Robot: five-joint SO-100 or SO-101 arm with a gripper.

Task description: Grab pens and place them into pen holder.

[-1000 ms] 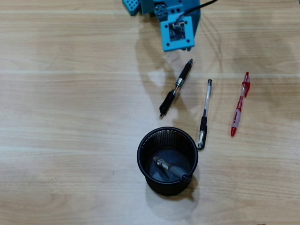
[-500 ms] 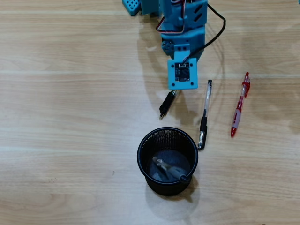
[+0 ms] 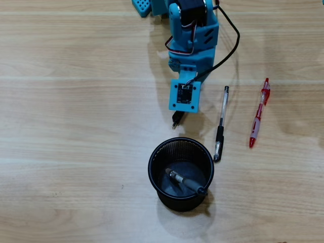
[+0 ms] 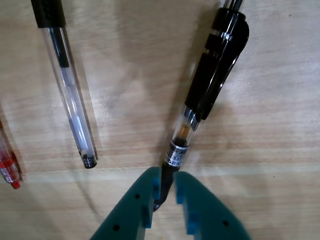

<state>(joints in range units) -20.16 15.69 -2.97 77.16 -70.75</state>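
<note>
Closest in the wrist view, the teal gripper [image 4: 165,192] stands with jaws nearly closed astride the lower end of the glossy black pen [image 4: 210,85], flat on the wood-grain table [image 4: 280,125]. Beside it lies the clear-and-black pen [image 4: 70,100]. Farther off, overhead, the round black mesh pen holder [image 3: 180,173] contains one pen [image 3: 185,183].

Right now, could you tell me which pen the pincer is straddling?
The black pen: its end sits between the pincer fingers, while the clear-and-black and red-and-white pens lie aside.

3 pens [image 3: 220,124] flat beside holder [image 3: 180,173]
</note>
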